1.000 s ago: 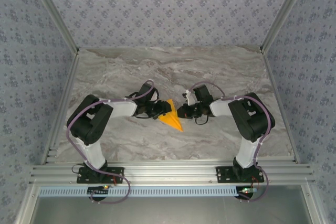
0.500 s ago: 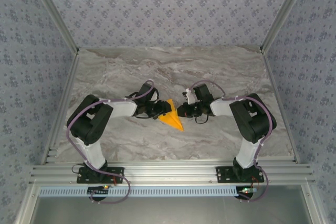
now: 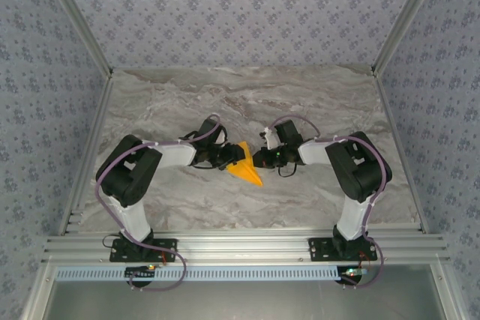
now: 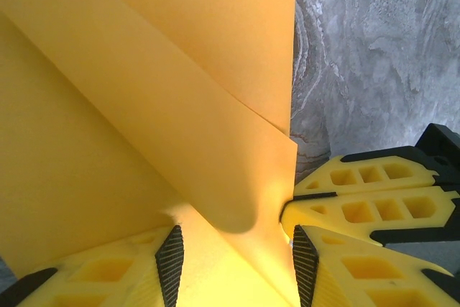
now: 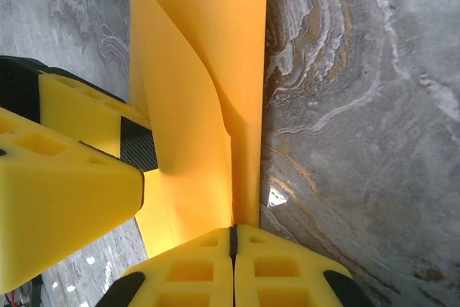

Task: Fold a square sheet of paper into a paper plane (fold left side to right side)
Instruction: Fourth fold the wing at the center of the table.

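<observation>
1. The square sheet of paper (image 3: pixel 246 165) lay part-folded on the bench (image 3: pixel 315 103) between the two arms. One flap (image 4: pixel 187 120) stood up in a soft curl, not yet pressed flat.
2. The left tool (image 4: pixel 237 253) stood half-released astride that flap. Whether its pads (image 4: pixel 170 264) pinched the paper, I could not tell. A loose hold could let the flap spring back.
3. The right tool (image 5: pixel 231 249) was clenched, its tips at the sheet's edge. Dragging there might skew the crease or tear the thin paper.
4. Both tools sat close together, so a careless move could knock one against the other.
</observation>
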